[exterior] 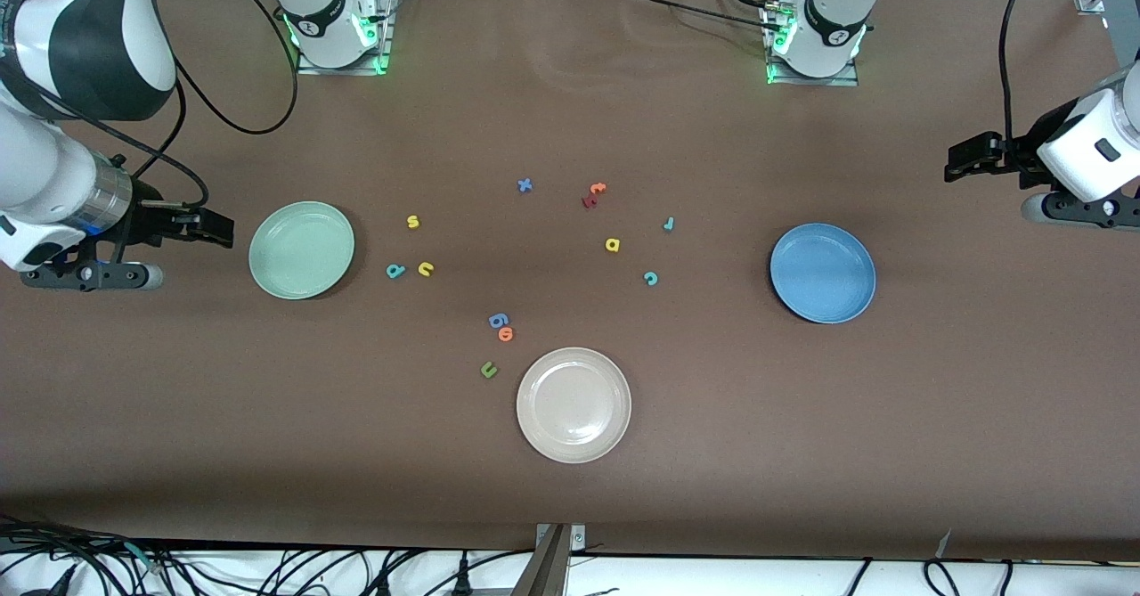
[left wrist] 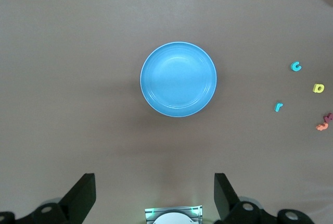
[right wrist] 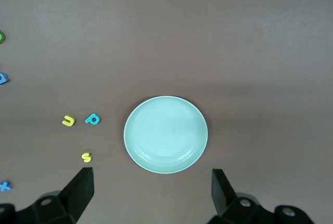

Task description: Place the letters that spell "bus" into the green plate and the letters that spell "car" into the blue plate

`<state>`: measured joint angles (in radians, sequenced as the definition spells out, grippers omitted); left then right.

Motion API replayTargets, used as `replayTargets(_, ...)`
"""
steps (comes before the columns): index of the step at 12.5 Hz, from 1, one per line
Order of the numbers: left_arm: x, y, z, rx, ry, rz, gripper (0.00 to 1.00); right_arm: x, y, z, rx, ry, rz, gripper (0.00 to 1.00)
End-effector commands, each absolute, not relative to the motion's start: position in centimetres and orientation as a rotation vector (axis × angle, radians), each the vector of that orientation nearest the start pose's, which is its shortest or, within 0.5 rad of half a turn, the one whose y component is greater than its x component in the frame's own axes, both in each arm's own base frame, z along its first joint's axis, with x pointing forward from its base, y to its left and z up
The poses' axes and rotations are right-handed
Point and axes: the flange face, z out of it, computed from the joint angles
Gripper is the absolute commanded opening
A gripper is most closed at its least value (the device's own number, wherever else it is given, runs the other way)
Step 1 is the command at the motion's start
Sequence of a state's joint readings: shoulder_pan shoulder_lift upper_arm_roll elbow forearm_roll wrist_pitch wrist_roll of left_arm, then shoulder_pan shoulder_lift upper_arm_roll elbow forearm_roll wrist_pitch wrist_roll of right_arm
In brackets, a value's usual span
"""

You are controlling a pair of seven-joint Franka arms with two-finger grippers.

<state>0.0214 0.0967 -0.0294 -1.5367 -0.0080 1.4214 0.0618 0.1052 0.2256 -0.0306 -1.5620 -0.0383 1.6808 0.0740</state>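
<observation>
The green plate [exterior: 301, 249] [right wrist: 165, 134] holds nothing; beside it on the table lie the yellow "s" [exterior: 412, 221] [right wrist: 87, 157], teal "b" [exterior: 395, 271] [right wrist: 92, 119] and yellow "u" [exterior: 426, 268] [right wrist: 68, 121]. The blue plate [exterior: 822, 273] [left wrist: 178, 79] is bare too. Toward the table's middle from it lie the teal "r" [exterior: 669, 224] [left wrist: 278, 107], yellow "a" [exterior: 612, 244] [left wrist: 318, 88] and teal "c" [exterior: 651, 278] [left wrist: 296, 66]. My right gripper [exterior: 214, 228] [right wrist: 151, 187] hangs open over the table at the right arm's end, beside the green plate. My left gripper [exterior: 953, 167] [left wrist: 154, 190] hangs open at the left arm's end.
A cream-white plate [exterior: 574, 404] sits nearest the front camera, mid-table. Other loose letters: blue "x" [exterior: 525, 185], orange "t" [exterior: 598, 188] touching a dark red letter [exterior: 589, 201], blue "g" [exterior: 498, 320], an orange letter [exterior: 506, 334], green "u" [exterior: 488, 369].
</observation>
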Motion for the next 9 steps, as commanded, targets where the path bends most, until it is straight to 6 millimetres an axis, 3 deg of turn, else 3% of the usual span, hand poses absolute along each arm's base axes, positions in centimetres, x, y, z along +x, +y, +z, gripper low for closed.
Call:
replayTargets(1, 56.7, -0.32, 58.08, -3.11, 0.142, 0.312, 1.0, 61.73, 4.3, 51.11, -3.185, -0.019, 0.144, 1.0)
replayTargets(9, 56.7, -0.47, 58.08, -3.108, 0.146, 0.312, 1.0, 61.68, 4.28, 51.01, -3.187, 0.002, 0.151, 1.0)
